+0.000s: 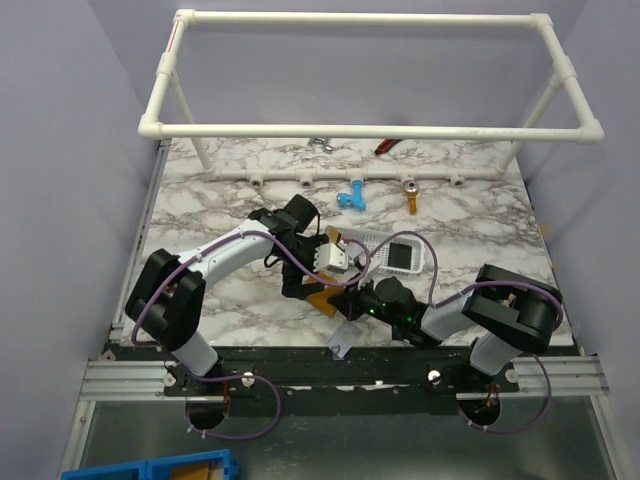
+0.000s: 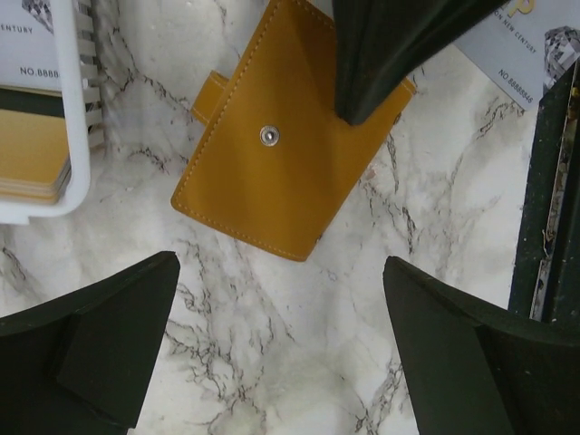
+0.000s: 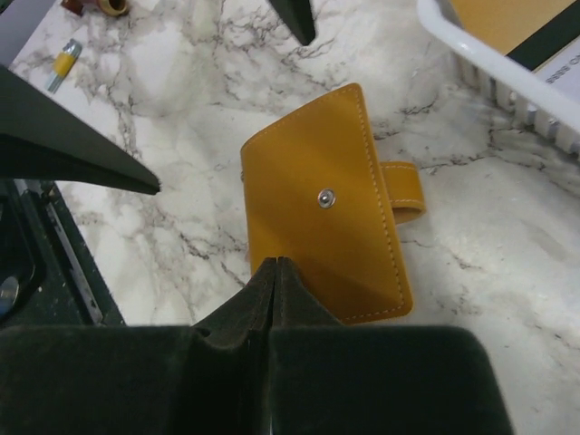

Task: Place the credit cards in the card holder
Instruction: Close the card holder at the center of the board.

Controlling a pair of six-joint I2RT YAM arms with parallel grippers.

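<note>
Since your right gripper [image 3: 276, 265] is clamped shut with its tips on the near edge of the card holder [image 3: 317, 208], its long side runs aslant on the marble. Your left gripper [image 2: 281, 272] hangs spread wide just beyond, with credit cards [image 2: 32, 163] farther off in the white basket [image 2: 82, 172].

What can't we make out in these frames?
Card holder inside: outer face up in both wrist views; its contents hidden.
Right claw grip: shut at the holder's edge; its own fingers cover the contact.
Basket contents: cut off by frame edges in wrist views, too small from the top.
Top view: arms cover most of the holder.
</note>
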